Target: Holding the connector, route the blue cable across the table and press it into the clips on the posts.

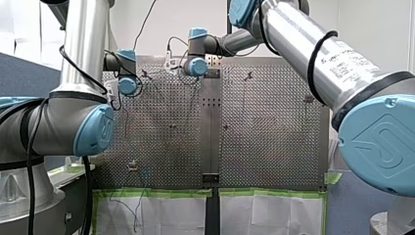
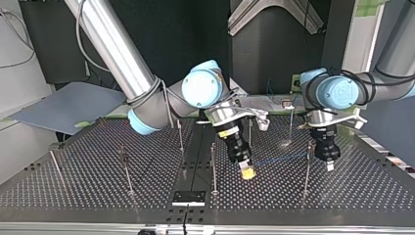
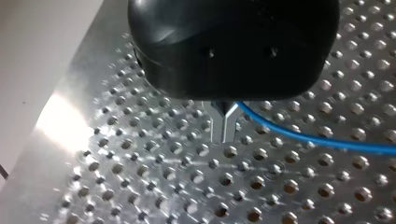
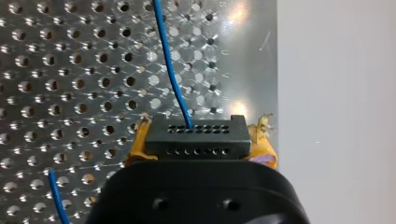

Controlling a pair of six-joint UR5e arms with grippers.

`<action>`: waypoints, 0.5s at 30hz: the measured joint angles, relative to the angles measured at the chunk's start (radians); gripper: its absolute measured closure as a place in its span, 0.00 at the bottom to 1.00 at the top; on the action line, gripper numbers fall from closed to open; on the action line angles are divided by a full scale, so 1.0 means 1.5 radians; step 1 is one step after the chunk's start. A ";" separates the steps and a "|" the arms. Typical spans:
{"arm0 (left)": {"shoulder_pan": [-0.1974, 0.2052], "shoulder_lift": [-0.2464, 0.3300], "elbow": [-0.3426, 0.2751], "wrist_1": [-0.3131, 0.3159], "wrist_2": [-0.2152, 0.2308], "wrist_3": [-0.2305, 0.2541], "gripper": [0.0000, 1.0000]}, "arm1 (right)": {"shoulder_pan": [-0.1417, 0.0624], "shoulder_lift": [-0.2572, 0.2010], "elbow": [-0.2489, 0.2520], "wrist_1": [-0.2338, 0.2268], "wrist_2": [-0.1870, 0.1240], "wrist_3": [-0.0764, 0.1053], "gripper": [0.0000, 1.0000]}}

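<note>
My right gripper [image 4: 201,141] is closed on the connector [image 4: 196,133], the black block clamped between its yellow pads. The cable [image 4: 170,70] leaves the block's face and runs out over the table [image 2: 73,186]. My left gripper [image 3: 224,125] has its metal fingers pinched together just above the plate, and the cable comes out at their root, so it looks to be gripping the cable. Both grippers hang low, toward the table edge far from the arm bases, with a thin blue span between them that passes close beside a post [image 2: 307,169]. The likeliest fault is the span slipping down the post's side instead of seating in a clip [image 2: 123,155]; the clips are small and the cable thin, so a slight error in height would do it. A hard pull between the arms could twist the connector out of the pads or drag the cable through the metal fingers. Too little tension would leave slack that could catch on another post or on a hole's rim. The posts are slender and may bend under a sideways press, and the two grippers work near each other, so a crossing move risks contact. The table is shiny perforated metal with a plain strip [image 2: 195,147] down its middle and a small black plate [image 2: 188,197] at the far edge. Green tape [image 1: 156,192] and white paper [image 1: 161,213] line the edge by the bases. Beyond the table are dark panels and a grey board [image 2: 73,105].
</note>
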 joint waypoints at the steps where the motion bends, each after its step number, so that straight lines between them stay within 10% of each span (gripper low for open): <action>1: 0.001 -0.002 0.000 0.001 0.002 -0.002 1.00 | 0.000 0.000 -0.002 0.000 0.000 0.000 1.00; 6: 0.006 -0.005 0.001 0.003 0.003 -0.009 0.90 | 0.000 0.000 -0.006 0.001 0.001 0.000 1.00; 9: 0.009 -0.005 0.000 -0.003 0.001 -0.017 0.62 | 0.001 0.000 -0.006 0.004 0.005 0.000 1.00; 11: 0.010 -0.004 0.000 -0.013 -0.004 -0.025 0.20 | 0.003 0.001 -0.006 0.008 0.008 0.000 1.00; 15: 0.009 -0.001 -0.002 -0.036 -0.020 -0.032 0.00 | 0.004 0.006 -0.005 0.018 0.014 0.000 1.00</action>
